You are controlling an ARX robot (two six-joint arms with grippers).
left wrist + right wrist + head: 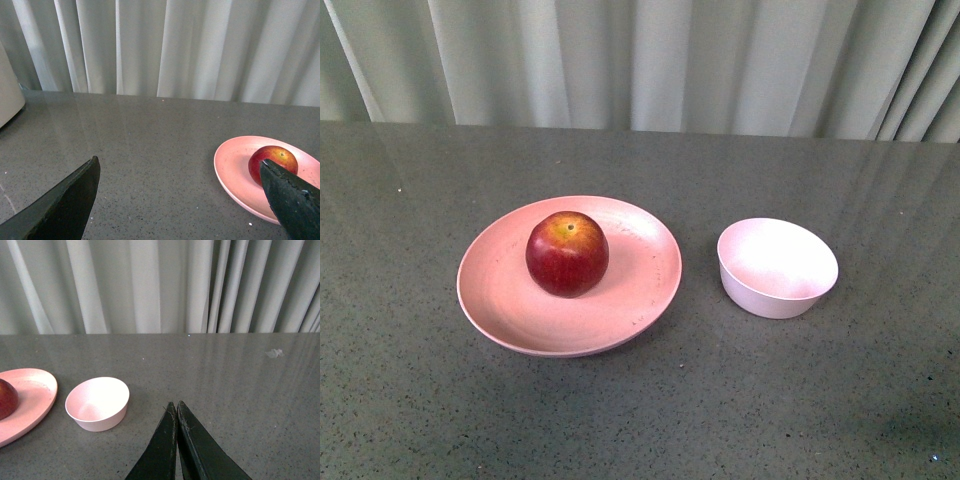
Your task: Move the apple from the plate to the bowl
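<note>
The dark-red apple [567, 253] with a yellow-orange top sits on the wide pink plate [640, 290] left of centre on the table. The small pale bowl [777, 267] stands empty to the plate's right. Neither gripper shows in the front view. In the left wrist view my left gripper [180, 167] is open, its black fingers wide apart over bare table, with the apple [270, 159] and plate [232, 167] beside one fingertip. In the right wrist view my right gripper [175, 404] is shut with nothing in it, apart from the bowl [97, 403]; the plate [30, 400] and apple [7, 398] lie to the bowl's left.
A grey speckled table [640, 410] carries everything. Pale curtains [650, 60] hang behind its far edge. A beige object [9, 95] stands at the table's edge in the left wrist view.
</note>
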